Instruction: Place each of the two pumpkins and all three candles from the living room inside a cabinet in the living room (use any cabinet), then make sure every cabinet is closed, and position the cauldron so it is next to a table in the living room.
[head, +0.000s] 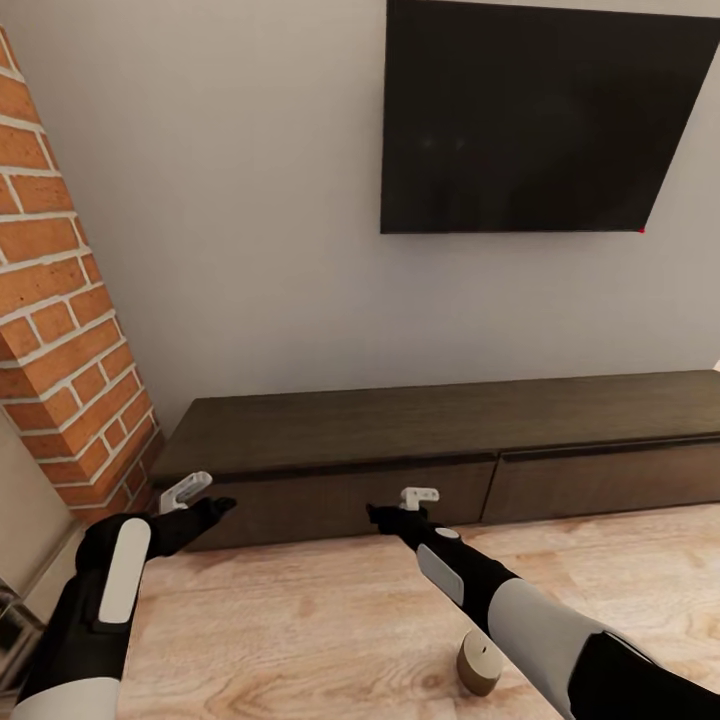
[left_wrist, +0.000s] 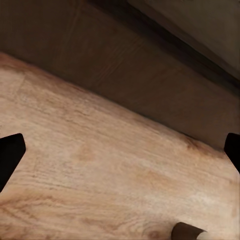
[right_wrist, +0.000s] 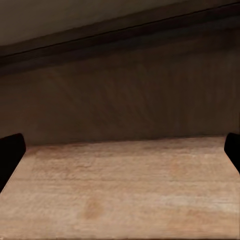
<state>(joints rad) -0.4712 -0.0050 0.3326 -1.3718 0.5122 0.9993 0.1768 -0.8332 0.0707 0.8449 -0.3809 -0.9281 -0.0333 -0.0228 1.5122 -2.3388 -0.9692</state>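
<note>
Both grippers gape wide over pale wood floor (head: 300, 620) before the closed cabinet (head: 440, 440), under a wall-mounted TV (head: 540, 115)

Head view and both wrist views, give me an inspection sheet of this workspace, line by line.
Surface: pale wood floor, bare in front of the unit.
Job's things: cabinet, both visible drawer fronts shut; one candle upright on the floor beside the right forearm.
Clutter: nothing seen.
Hands: left hand and right hand open, empty, low before the left drawer front.
Cables: nothing seen.
Surroundings: wall-mounted TV, brick column.
</note>
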